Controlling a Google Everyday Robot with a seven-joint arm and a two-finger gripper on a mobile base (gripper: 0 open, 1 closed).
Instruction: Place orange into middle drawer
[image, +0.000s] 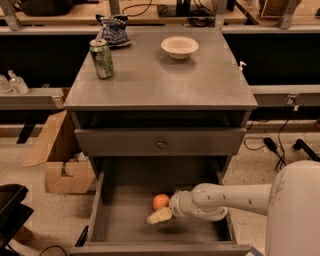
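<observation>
surface (165, 85) grey cabinet top | middle drawer (125, 225) pulled open | arm (235, 197) reaches in from right | white bowl (179, 47), green can (101, 58) on surface | tool (161, 214) low inside drawer, open or closed: cannot tell | orange (161, 201) on drawer floor, just beside tool

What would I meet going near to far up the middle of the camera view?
Gripper in the middle drawer by the orange → round knob → green can → white bowl → blue bag.
</observation>
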